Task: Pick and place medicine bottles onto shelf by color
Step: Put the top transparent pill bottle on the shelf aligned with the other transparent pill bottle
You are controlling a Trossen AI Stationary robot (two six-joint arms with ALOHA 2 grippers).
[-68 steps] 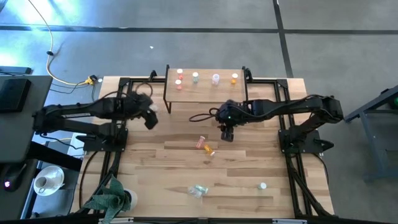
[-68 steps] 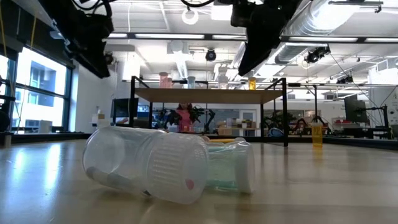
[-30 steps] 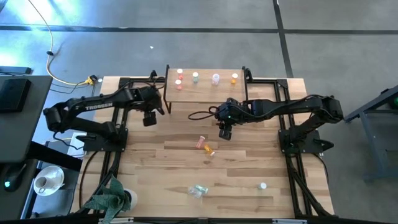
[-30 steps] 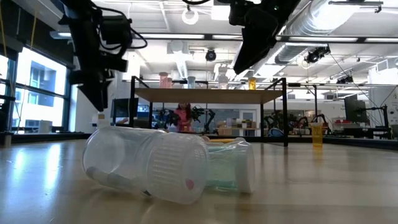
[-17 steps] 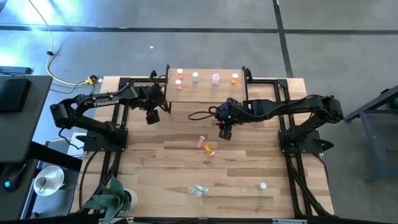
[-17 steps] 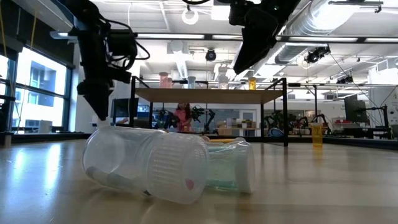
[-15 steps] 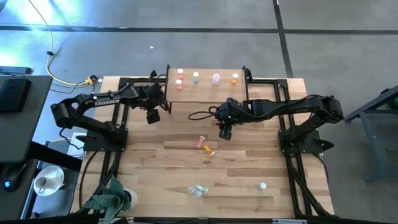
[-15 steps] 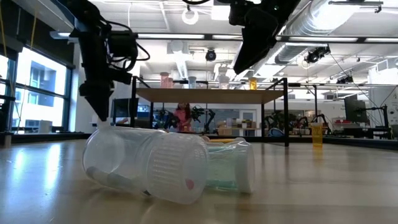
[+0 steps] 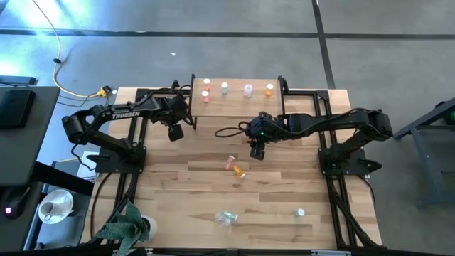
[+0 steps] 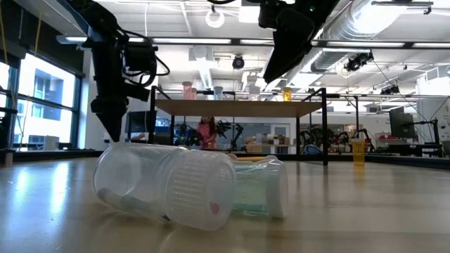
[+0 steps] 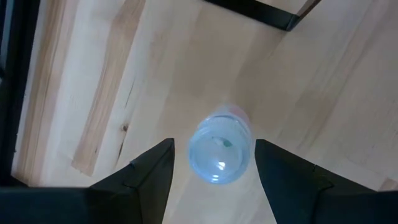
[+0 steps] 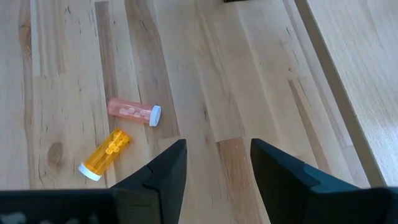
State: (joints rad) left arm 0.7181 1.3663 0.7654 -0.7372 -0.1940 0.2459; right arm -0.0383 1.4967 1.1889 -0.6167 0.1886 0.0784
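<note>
- Bottles: one clear, bluish bottle [image 11: 219, 151] stands upright on the table, directly below the left gripper [image 11: 211, 163], between its spread fingers, which do not touch it.
- Left gripper [image 9: 174, 131] hangs beside the near left corner of the shelf [image 9: 234, 107]; over the last two seconds it has dropped lower.
- Five bottles [image 9: 225, 88] stand on the shelf beyond it.
- Right gripper [image 12: 213, 165], jaws apart and empty, hovers over bare table [image 12: 249, 93]; a pink bottle [image 12: 133, 110] and an orange bottle [image 12: 104, 153] lie on their sides near it. This arm has not moved.
</note>
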